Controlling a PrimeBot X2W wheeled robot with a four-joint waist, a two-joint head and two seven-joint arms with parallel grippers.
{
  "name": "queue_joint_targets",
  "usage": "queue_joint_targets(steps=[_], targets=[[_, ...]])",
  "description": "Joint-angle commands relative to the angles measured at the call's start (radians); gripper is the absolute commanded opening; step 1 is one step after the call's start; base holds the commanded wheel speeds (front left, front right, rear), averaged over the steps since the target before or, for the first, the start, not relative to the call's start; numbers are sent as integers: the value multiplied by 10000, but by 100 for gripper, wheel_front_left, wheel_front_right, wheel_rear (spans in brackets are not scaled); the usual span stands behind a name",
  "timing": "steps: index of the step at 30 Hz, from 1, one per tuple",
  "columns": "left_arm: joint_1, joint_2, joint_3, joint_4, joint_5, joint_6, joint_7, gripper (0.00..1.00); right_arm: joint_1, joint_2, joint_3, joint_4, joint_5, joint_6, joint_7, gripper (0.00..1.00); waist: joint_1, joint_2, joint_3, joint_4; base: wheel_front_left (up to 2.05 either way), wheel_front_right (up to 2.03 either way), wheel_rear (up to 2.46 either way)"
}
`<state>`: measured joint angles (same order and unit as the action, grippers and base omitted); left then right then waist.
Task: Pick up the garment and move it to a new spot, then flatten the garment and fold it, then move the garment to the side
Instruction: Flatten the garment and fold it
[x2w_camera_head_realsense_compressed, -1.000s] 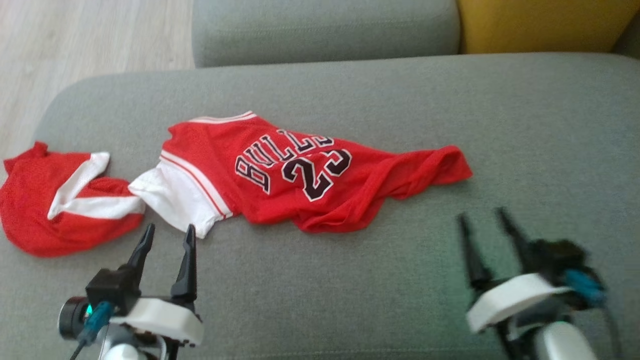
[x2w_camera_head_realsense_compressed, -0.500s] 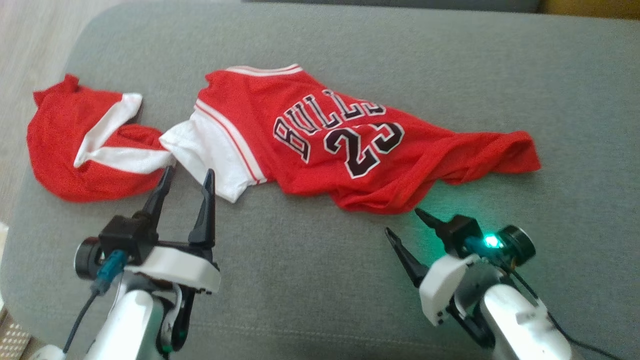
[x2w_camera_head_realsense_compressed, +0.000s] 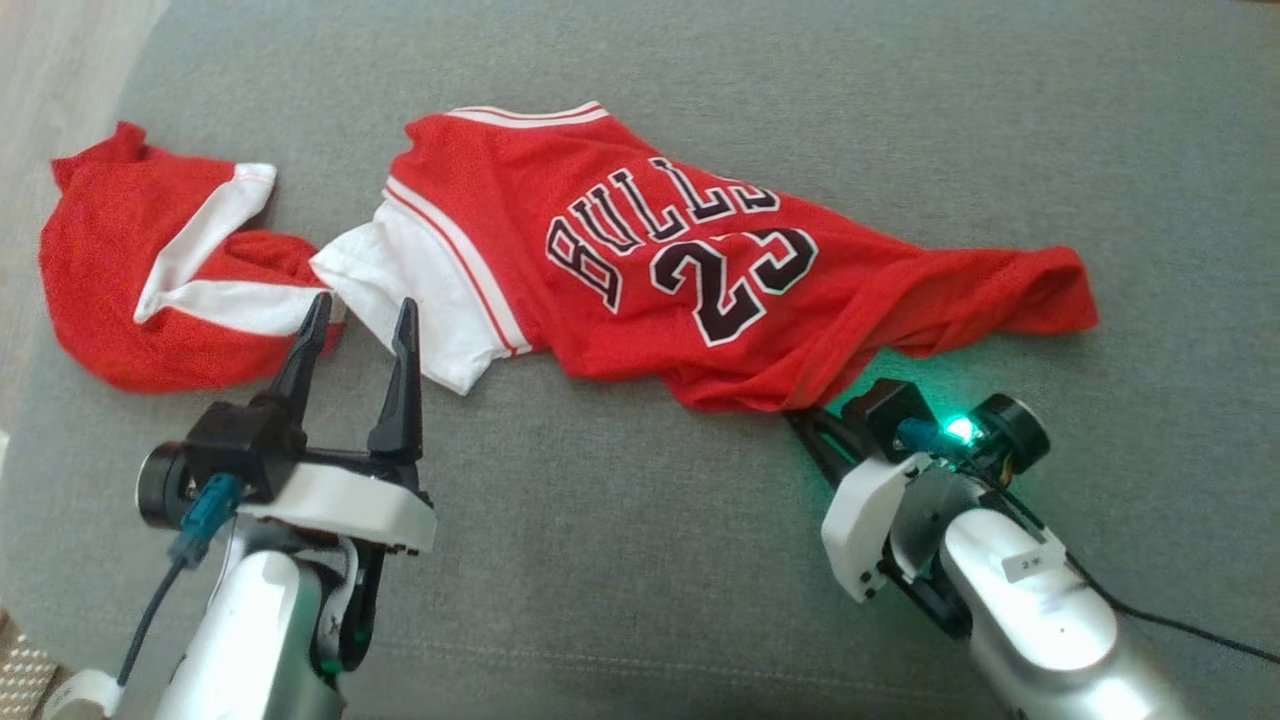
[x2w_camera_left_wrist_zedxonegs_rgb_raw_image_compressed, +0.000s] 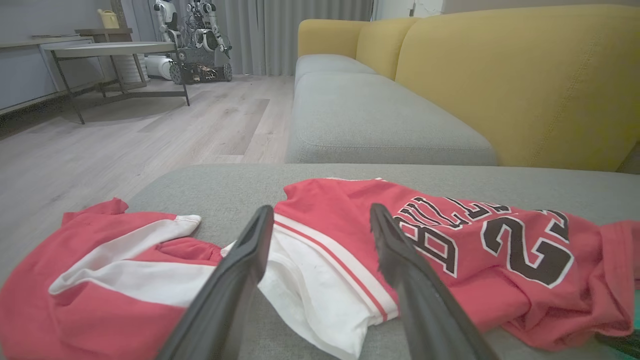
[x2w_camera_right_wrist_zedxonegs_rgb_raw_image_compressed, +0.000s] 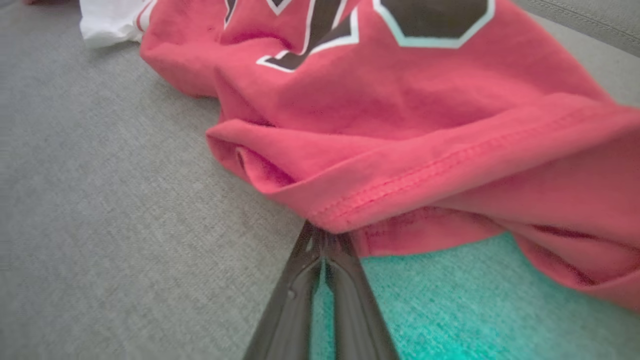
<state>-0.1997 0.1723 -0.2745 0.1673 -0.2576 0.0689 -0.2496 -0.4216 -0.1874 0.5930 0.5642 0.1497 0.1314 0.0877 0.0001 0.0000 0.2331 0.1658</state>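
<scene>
Pinching the near hem of the jersey (x2w_camera_head_realsense_compressed: 640, 260), the right claw (x2w_camera_head_realsense_compressed: 810, 425) is clenched, its tips hidden under the fold, so the grip looks likely, not certain. The jersey lies on the sofa (x2w_camera_head_realsense_compressed: 620, 560), long axis left to right. Released, the left claw (x2w_camera_head_realsense_compressed: 362, 303) hovers beside the jersey's white end. Bare cushion lies nearer than the jersey and to its right; shorts (x2w_camera_head_realsense_compressed: 130, 270) crowd its left.

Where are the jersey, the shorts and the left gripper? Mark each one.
jersey (x2w_camera_head_realsense_compressed: 700, 270): head view, on the number print.
shorts (x2w_camera_head_realsense_compressed: 186, 255): head view, on the white side stripe.
left gripper (x2w_camera_head_realsense_compressed: 363, 300): head view, midway between its open fingers' tips.
</scene>
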Motion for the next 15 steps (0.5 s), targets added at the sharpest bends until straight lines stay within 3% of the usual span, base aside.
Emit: queue_joint_targets(steps=[1, 7, 15], targets=[[-406, 91, 471, -289, 103, -45, -121, 100, 92, 54, 277, -259, 188, -7, -128, 0, -1, 0, -90, -135, 0, 0, 0], [-191, 68, 756, -346, 254, -87, -121, 100, 622, -148, 207, -1819, 888, -7, -147, 0, -1, 0, -298, -589, 0, 0, 0], [50, 143, 1032, -458, 394, -133, -121, 100, 1955, -108, -1369, -4799, 1112, -7, 315, 0, -1, 0, -428, -1297, 0, 0, 0]])
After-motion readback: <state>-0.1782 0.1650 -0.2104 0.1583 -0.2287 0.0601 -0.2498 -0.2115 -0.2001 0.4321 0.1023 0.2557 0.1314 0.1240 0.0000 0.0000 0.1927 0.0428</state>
